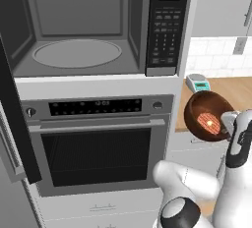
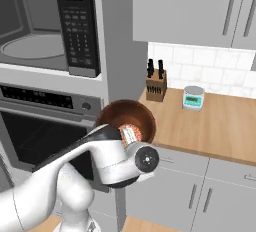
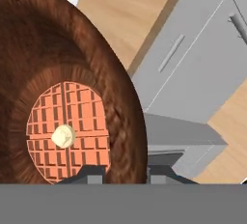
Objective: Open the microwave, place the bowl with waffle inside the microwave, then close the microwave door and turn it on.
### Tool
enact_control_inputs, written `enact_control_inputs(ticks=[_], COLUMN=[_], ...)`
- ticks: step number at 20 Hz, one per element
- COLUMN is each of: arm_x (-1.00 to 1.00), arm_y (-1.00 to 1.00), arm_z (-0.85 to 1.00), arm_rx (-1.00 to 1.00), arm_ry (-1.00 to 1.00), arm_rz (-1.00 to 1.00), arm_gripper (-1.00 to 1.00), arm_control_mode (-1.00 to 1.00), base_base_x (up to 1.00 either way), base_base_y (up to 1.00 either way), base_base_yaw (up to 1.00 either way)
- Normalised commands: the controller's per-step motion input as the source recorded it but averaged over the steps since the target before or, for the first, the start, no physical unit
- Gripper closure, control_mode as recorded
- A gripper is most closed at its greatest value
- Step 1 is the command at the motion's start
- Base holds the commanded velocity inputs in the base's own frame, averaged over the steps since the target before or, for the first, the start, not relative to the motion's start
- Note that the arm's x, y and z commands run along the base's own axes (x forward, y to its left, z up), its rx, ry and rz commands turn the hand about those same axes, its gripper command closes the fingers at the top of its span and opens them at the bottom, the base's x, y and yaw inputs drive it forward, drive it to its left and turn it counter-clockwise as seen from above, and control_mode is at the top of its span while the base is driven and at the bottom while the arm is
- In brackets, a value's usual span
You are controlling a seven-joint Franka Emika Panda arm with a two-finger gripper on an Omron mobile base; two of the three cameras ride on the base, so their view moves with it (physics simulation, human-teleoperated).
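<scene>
We've got the gripper point(image 3: 126, 172) pinched on the bowl with waffle point(image 1: 206, 115); the open microwave point(image 1: 78, 30) sits up and left of us.

The arm bent up from the base, its gripper point(image 3: 125, 172) clamped on the bowl's point(image 3: 72, 73) rim, holding it aloft.

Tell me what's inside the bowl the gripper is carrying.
Inside the bowl lies one round orange waffle with a pale butter pat near its middle. The bowl's near rim and the gripper cover the waffle's lower edge, so that part can't be checked.
</scene>
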Motion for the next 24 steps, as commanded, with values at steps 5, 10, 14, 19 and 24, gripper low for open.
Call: enact_control_inputs(ticks=[5, 10, 14, 19, 24], arm_x=[-0.14, -0.33, -0.42, -0.71, -0.69], arm_y=[0.17, 0.02, 0.27, 0.57, 0.81], arm_z=[1.00, 1.00, 1.00, 1.00, 0.97], arm_rx=[0.00, 0.00, 0.13, 0.20, 0.21], arm_ry=[0.42, 0.53, 0.24, -0.13, -0.33], arm_rz=[-0.07, 0.00, -0.02, -0.21, -0.30], arm_gripper=[1.00, 1.00, 1.00, 1.00, 1.00], arm_control_mode=[-1.00, -1.00, -1.00, -1.00, -1.00], base_base_x=[0.00, 0.00, 0.00, 0.00, 0.00], base_base_y=[0.00, 0.00, 0.00, 0.00, 0.00], base_base_yaw=[0.00, 0.00, 0.00, 0.00, 0.00])
